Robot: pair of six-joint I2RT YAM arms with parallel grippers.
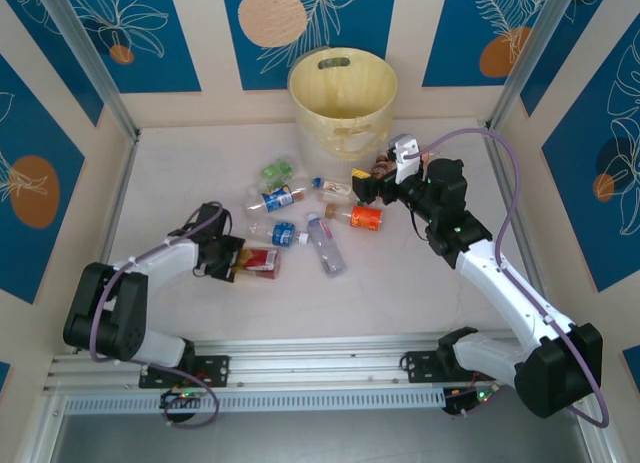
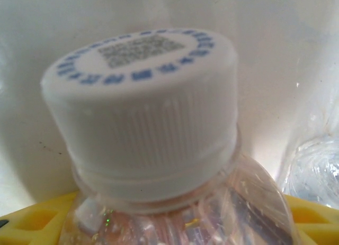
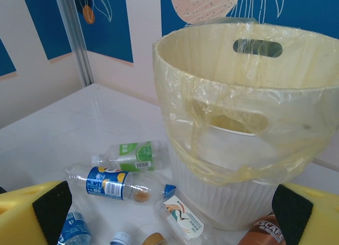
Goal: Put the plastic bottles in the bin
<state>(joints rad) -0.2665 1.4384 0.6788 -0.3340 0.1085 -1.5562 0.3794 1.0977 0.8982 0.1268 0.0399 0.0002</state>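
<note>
- While it lies on the worktop (image 1: 400,293) at near left, the red-labelled bottle (image 1: 264,261) sits between the left gripper's (image 1: 238,260) fingers (image 2: 32,221). They press its clear shoulder just below the white cap (image 2: 143,107).
- Its thin plastic looks empty, so it is likely light, springy and slick. The stiff neck under the cap seems the surest hold.
- At mid-worktop, more plastic bottles (image 1: 327,245) lie scattered, some crushed.
- Further right, the right gripper (image 1: 372,186) hovers with its fingers (image 3: 26,213) spread wide and nothing between them.
- Farthest back, the bin (image 1: 343,93) stands upright, lined with a bag.
</note>
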